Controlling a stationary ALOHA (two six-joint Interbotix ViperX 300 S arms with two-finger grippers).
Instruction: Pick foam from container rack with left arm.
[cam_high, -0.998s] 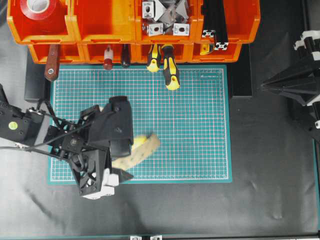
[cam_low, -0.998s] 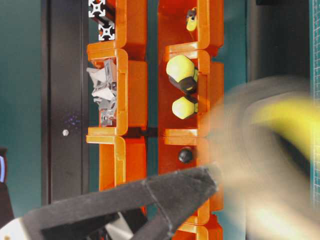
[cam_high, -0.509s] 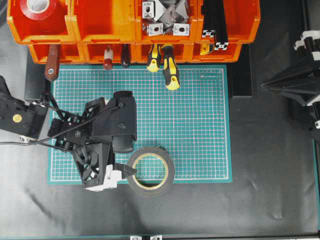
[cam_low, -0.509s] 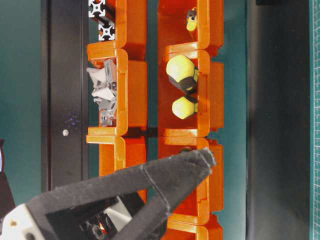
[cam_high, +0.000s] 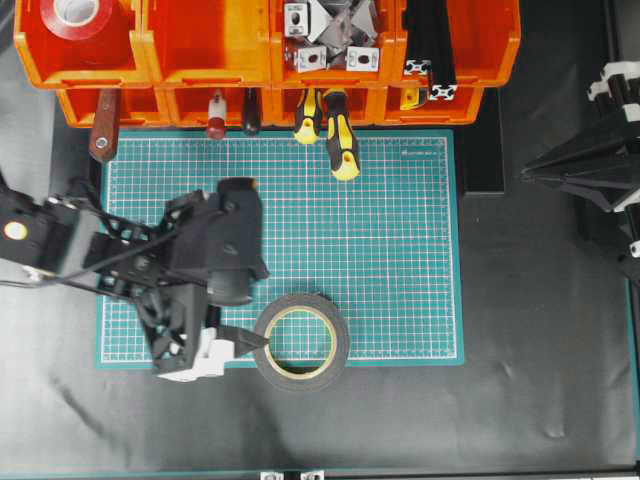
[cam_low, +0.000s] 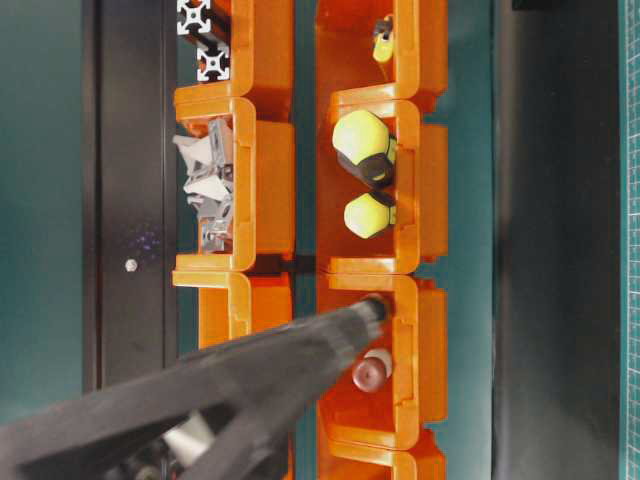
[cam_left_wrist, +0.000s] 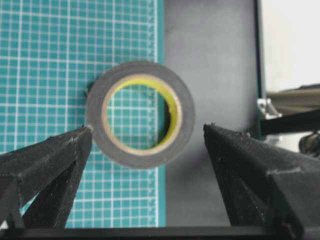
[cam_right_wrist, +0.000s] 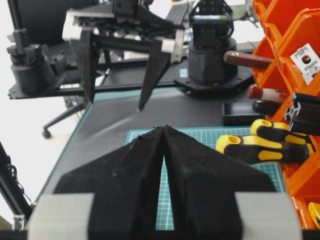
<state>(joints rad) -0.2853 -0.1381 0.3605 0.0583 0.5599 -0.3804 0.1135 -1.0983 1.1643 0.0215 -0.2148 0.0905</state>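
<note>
The left arm's black tapered gripper (cam_left_wrist: 145, 150) hangs wide open, its fingers well above the black spongy foam tape ring (cam_left_wrist: 139, 114) (yellowish liner inside). The ring lies flat, straddling the green gridded cutting mat's (cam_high: 400, 250) front edge, well clear of the bright orange bin rack (cam_high: 220, 45).

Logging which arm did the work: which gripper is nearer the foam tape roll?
Left. The left gripper is open above and to the left of the foam tape roll; the right gripper is shut, far off at the table's side.
</note>
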